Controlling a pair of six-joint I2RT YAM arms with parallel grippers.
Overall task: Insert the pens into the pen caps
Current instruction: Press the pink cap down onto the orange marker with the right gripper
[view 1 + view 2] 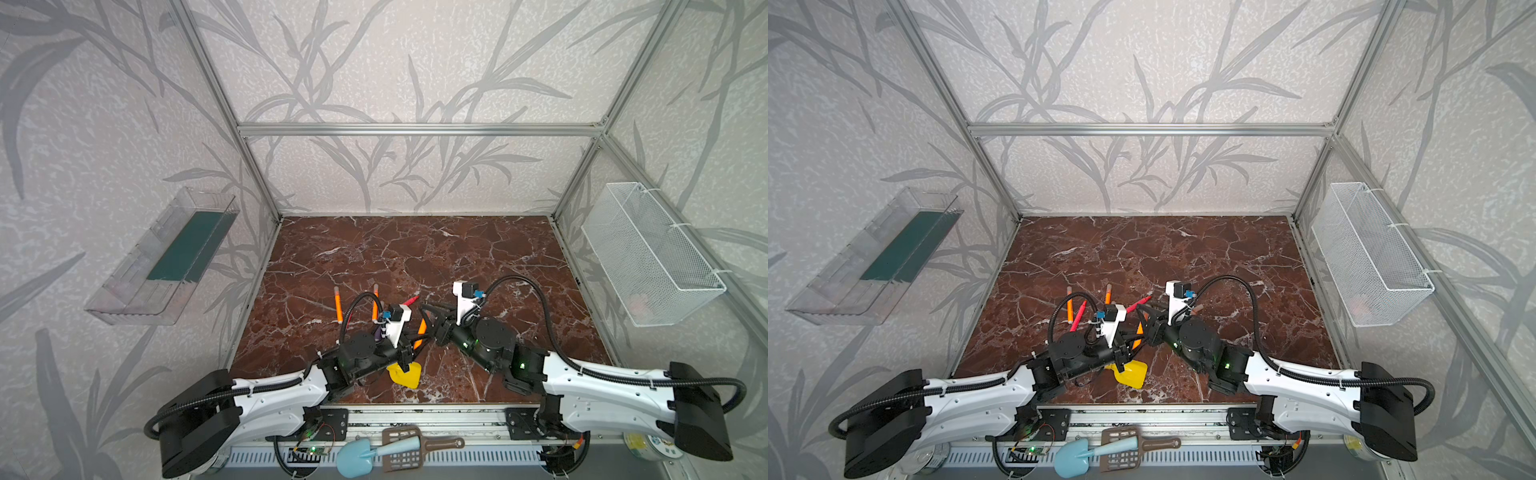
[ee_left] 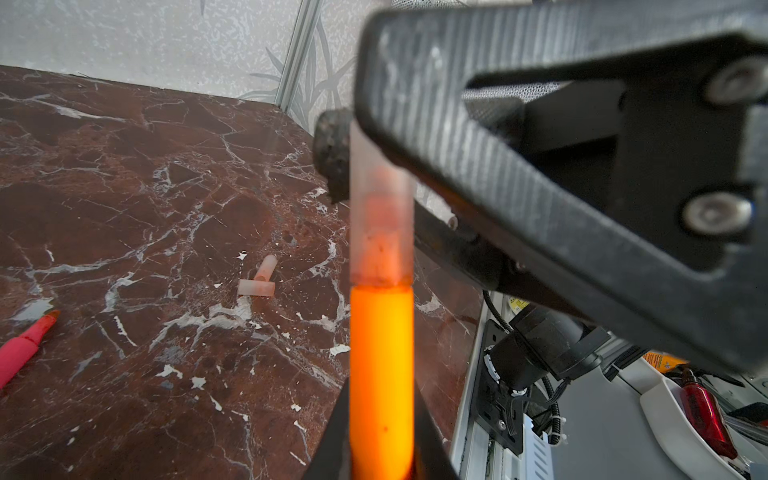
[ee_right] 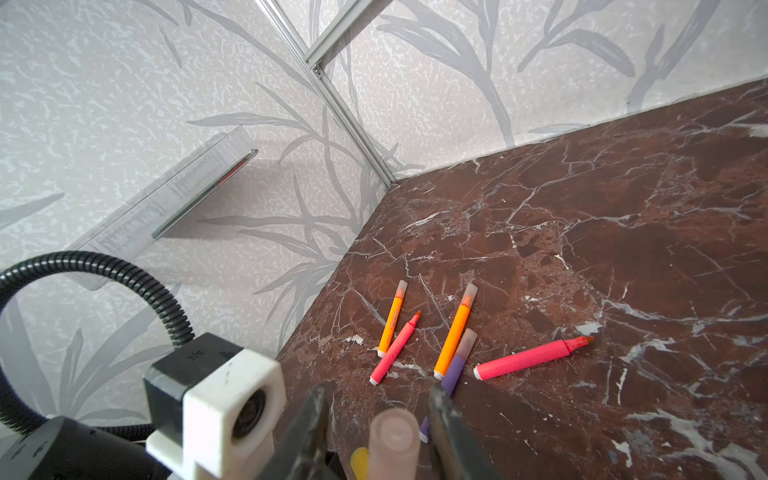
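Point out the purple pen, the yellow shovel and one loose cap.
purple pen [image 3: 454, 370]: right wrist view, on its barrel.
yellow shovel [image 1: 405, 376]: in a top view, on its blade.
loose cap [image 2: 256, 287]: left wrist view, on its middle.

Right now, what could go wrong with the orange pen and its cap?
1. The right hand sits round the cap; leaving crookedly, it might tug it off the orange pen in the left hand.
2. Two loose caps lie touching; grabbing one could knock the other away.
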